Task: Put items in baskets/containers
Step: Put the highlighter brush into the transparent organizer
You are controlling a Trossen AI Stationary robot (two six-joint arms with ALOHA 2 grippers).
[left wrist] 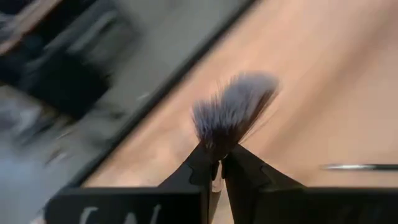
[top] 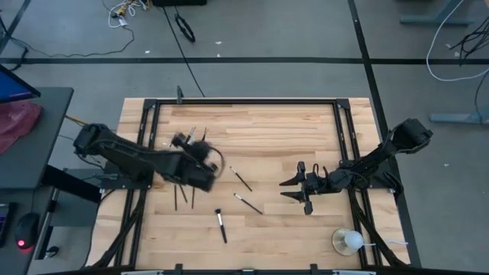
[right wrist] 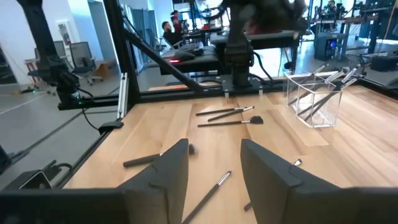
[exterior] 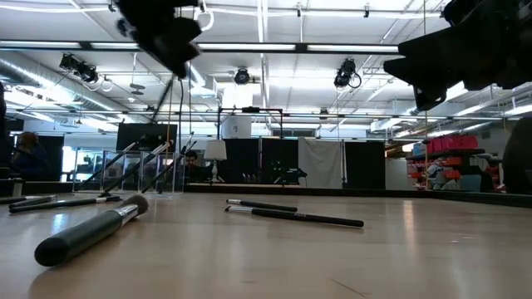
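My left gripper (left wrist: 216, 163) is shut on a makeup brush whose dark, pale-tipped bristle head (left wrist: 235, 106) fans out past the fingertips. In the high view it hovers (top: 200, 153) at the table's far left, beside the clear holder (right wrist: 314, 99). Several brushes lean in the holder, heads up, handles against its walls. My right gripper (right wrist: 214, 155) is open at mid-right (top: 286, 189), raised, with nothing between its fingers. Loose brushes lie flat on the wood: a thick one (top: 221, 225) and thin ones (top: 241, 179), (top: 248, 203), (top: 183, 195). My left gripper pinches the brush between its two fingertips (left wrist: 202, 168), just below the bristle head (left wrist: 217, 146). The head sticks out beyond the fingertips, and the fingers hide the handle. The brush is lifted clear of the table.
A white ball on a dish (top: 348, 241) sits at the near right corner. Black frame rails (top: 244, 101) run along the table's far and side edges. Two thin loose brushes lie between the two grippers. People sit in the room beyond the table (right wrist: 168, 28).
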